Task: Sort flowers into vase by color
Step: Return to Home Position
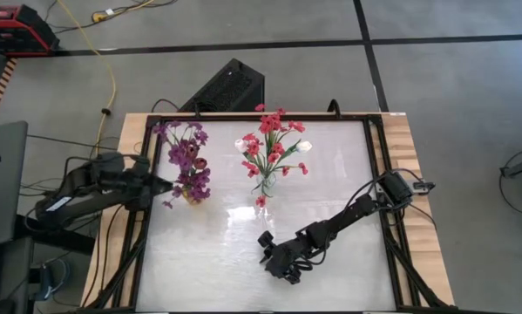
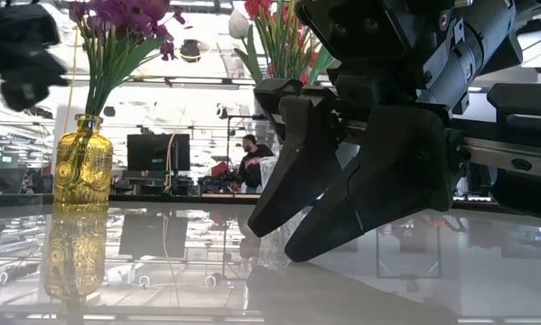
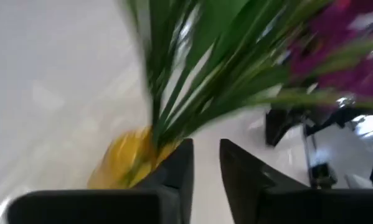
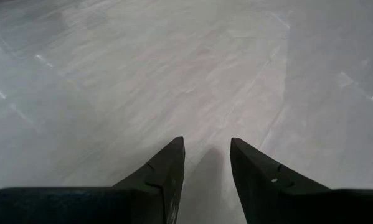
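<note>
A yellow glass vase (image 1: 191, 195) holds purple flowers (image 1: 186, 150) on green stems; it stands at the table's left in the high view and also shows in the low view (image 2: 82, 167). A clear vase (image 1: 267, 184) at the table's middle holds red-pink flowers (image 1: 271, 139) and a white bud (image 1: 305, 146). My left gripper (image 1: 162, 185) is nearly closed and empty, right beside the yellow vase (image 3: 121, 158) on its left side, below the stems (image 3: 192, 74). My right gripper (image 1: 278, 262) is open and empty, low over the bare table near its front middle (image 4: 206, 155).
A small red flower droops on its stem in front of the clear vase, and a purple one droops by the yellow vase. The table top (image 1: 208, 262) is white and glossy inside a dark frame. A person (image 2: 250, 162) sits in the room behind.
</note>
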Available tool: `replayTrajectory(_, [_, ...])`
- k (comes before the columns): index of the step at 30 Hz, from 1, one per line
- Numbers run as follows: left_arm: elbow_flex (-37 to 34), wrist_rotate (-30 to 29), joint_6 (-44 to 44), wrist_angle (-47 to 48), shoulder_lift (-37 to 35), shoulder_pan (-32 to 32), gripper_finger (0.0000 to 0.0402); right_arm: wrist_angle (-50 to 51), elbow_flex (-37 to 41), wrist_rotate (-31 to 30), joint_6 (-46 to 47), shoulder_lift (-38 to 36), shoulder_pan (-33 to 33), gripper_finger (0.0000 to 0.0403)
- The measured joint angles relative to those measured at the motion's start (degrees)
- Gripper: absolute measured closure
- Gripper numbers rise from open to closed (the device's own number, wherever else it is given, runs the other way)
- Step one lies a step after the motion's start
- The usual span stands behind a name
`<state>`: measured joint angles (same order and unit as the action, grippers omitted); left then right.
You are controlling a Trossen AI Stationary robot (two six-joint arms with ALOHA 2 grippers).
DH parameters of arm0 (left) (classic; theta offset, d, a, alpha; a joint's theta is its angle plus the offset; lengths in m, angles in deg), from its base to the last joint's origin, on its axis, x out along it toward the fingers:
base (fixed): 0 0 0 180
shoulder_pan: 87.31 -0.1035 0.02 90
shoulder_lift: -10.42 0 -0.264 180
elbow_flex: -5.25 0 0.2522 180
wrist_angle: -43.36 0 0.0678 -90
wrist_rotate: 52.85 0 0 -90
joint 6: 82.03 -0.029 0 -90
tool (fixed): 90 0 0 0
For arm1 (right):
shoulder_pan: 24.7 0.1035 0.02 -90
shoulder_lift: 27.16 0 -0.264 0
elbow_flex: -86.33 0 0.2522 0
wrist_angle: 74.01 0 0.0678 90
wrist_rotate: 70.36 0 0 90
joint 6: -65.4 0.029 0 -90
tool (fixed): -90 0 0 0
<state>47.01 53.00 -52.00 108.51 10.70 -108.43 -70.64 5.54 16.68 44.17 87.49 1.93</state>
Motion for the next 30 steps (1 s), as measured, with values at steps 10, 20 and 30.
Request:
replayTrajectory(10, [-2.9, 1.5, -5.9, -4.3, 0.0, 0.1, 0.0400, 0.0, 0.0, 0.0, 0.0, 0.0, 0.0, 0.0243])
replayTrajectory(20, [-2.9, -16.8, -1.5, -8.5, 0.0, 0.1, 0.0401, 0.0, 0.0, 0.0, 0.0, 0.0, 0.0, 0.0243])
replayTrajectory(30, [-2.9, -48.0, 9.0, -7.4, 0.1, 0.1, 0.0401, 0.0, 0.0, 0.0, 0.0, 0.0, 0.0, 0.0243])
